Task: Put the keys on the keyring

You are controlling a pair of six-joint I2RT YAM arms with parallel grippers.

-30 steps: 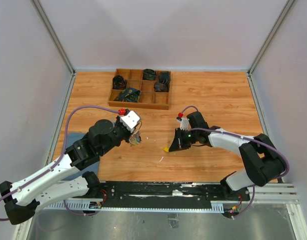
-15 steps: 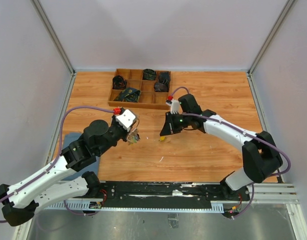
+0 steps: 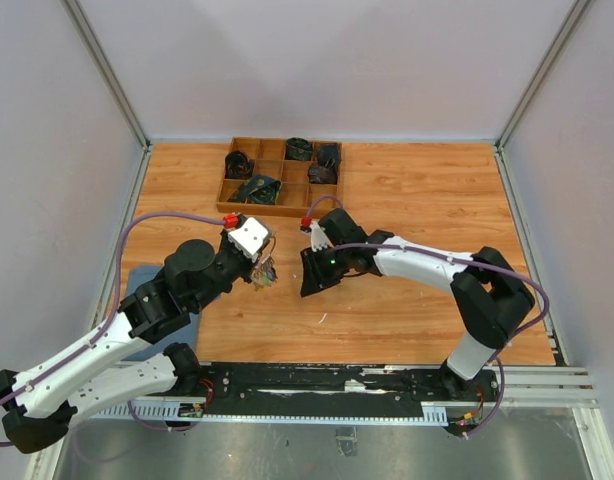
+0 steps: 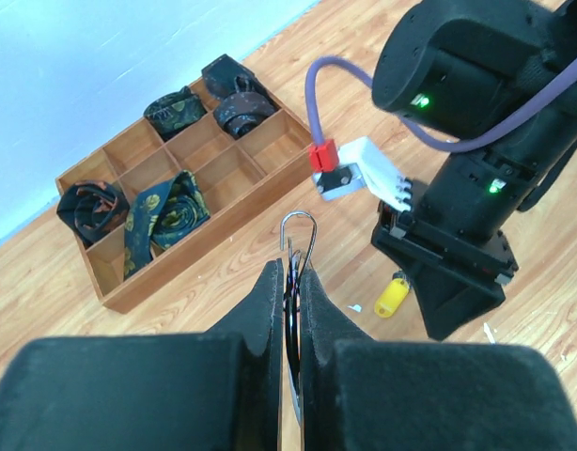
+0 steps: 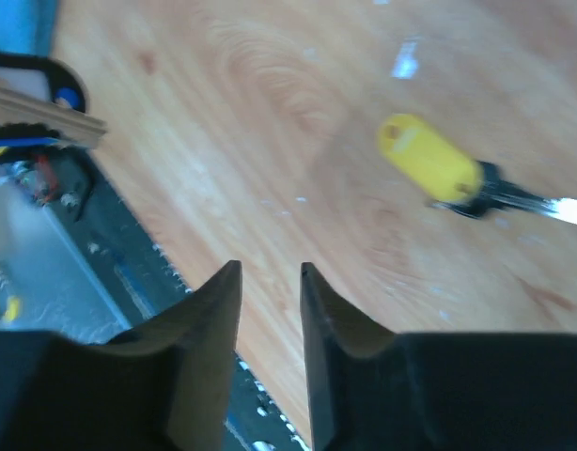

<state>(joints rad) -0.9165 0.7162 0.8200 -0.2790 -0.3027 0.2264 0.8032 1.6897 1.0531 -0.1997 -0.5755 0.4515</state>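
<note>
My left gripper (image 3: 259, 266) is shut on the keyring (image 4: 299, 231), a thin silver wire loop that sticks up between the pads (image 4: 270, 291). Something small and coloured hangs below it in the top view (image 3: 266, 274); I cannot tell what. A key with a yellow head (image 4: 392, 296) lies on the wood by the right gripper's tip. It also shows in the right wrist view (image 5: 428, 167), blade pointing right. In the top view the arm hides it. My right gripper (image 3: 312, 283) points down near the table, just right of the left one. Its jaws (image 5: 270, 270) are slightly apart and empty.
A wooden compartment tray (image 3: 279, 211) with dark rolled fabric stands behind both grippers; it also shows in the left wrist view (image 4: 206, 252). A blue cloth (image 3: 137, 282) lies at the left. White scraps (image 3: 322, 318) dot the wood. The black front rail (image 5: 129, 277) is close below.
My right arm has swung left, toward the left gripper, and the yellow key has shifted left with it. My left gripper has drifted slightly left and back, still shut on the ring.
</note>
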